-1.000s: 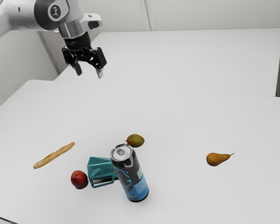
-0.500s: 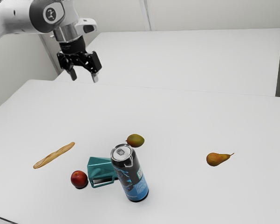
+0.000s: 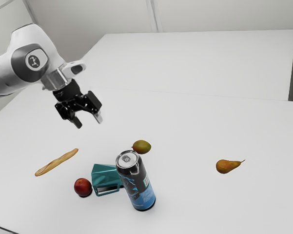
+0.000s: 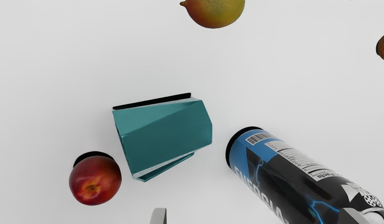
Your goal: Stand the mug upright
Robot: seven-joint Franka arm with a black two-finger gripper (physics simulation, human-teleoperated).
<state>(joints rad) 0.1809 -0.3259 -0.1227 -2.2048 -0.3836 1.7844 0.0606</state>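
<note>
The mug (image 4: 170, 133) lies on its side on the tabletop (image 3: 200, 131), between a red fruit (image 4: 95, 180) and an upright can (image 4: 272, 174). A mango (image 3: 142, 146) is near; bread (image 3: 56, 162) and a pear (image 3: 227, 166) lie farther out. The end effector (image 3: 88, 122) hangs above, fingers spread apart.

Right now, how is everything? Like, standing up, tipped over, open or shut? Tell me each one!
Mug: tipped over on its side
Drink can: standing up
Gripper: open, holding nothing, up above the table
Long bread: lying flat
Pear: lying on its side
Mango: lying down
</note>
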